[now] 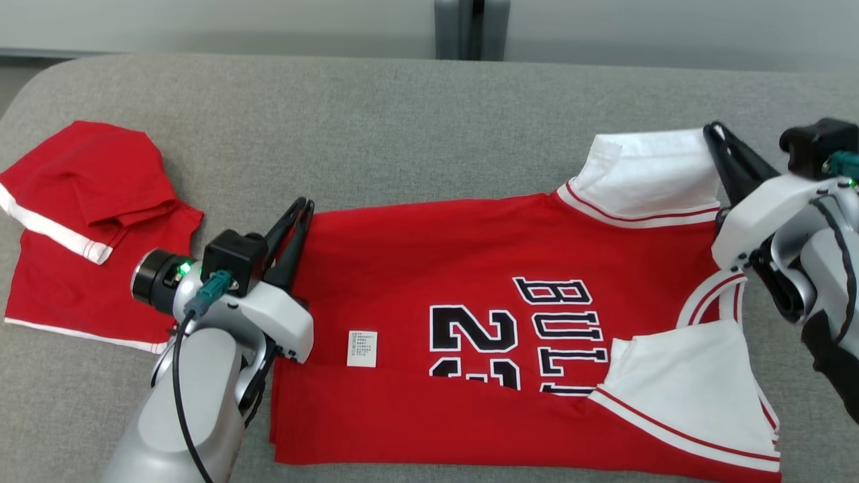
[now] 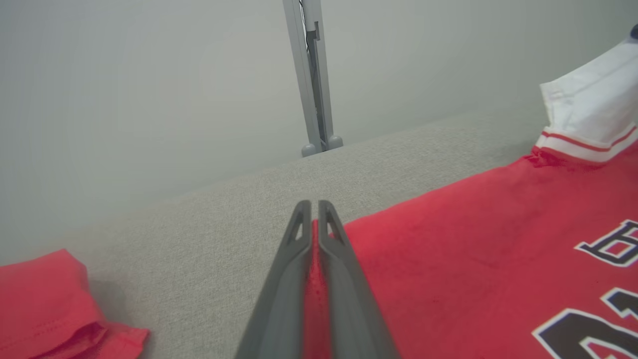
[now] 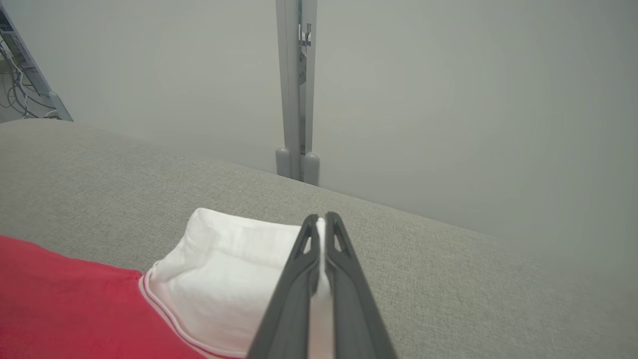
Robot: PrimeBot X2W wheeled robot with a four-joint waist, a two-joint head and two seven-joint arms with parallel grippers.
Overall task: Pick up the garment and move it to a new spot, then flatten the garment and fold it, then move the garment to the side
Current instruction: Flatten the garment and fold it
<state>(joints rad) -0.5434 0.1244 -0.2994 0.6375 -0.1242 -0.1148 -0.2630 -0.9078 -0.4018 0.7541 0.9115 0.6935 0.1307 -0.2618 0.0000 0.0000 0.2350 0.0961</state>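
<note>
Red jersey (image 1: 483, 255) spread on a grey desk (image 1: 402, 134).
Left pincer (image 1: 303, 208) pinches its red edge; right pincer (image 1: 715, 131) pinches its white sleeve (image 1: 644, 174).

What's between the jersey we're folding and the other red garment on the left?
Bare grey cushion, plain in the left wrist view. In the head view the left gripper, shut on the edge of the jersey, stands over that strip.

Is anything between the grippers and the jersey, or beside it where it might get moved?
Nothing between them: the left gripper is shut on the jersey at its red edge, the right gripper on its white sleeve. A second red garment lies on the grey surface to the jersey's left, blocking that side.
</note>
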